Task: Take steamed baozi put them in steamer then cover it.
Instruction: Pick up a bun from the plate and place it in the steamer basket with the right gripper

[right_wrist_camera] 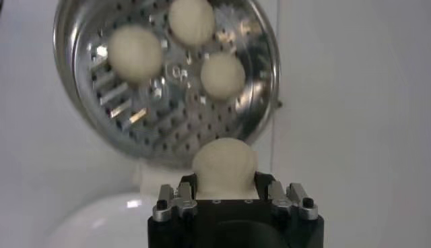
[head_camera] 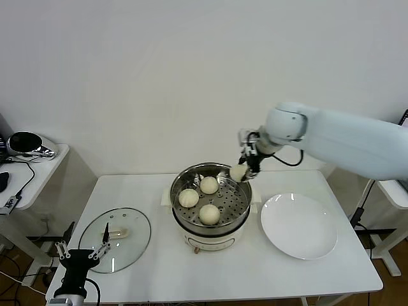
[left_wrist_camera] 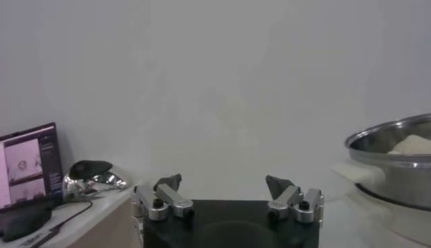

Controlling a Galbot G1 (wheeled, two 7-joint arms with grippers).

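The steamer [head_camera: 239, 213] stands mid-table with three baozi on its perforated tray: one at the left [head_camera: 188, 197], one at the back [head_camera: 209, 185], one at the front [head_camera: 210, 213]. My right gripper [head_camera: 245, 169] is shut on the fourth baozi [head_camera: 238, 172] and holds it above the pot's back right rim. In the right wrist view that baozi [right_wrist_camera: 224, 166] sits between the fingers over the tray's edge [right_wrist_camera: 202, 145]. The glass cover [head_camera: 137, 245] lies flat on the table's left part. My left gripper [head_camera: 81, 254] is open and empty at the front left, beside the cover.
A white plate [head_camera: 299, 225] lies to the right of the steamer. A side table [head_camera: 38, 167] with a shiny black object stands at the left. In the left wrist view the steamer's rim [left_wrist_camera: 390, 135] shows at the far right.
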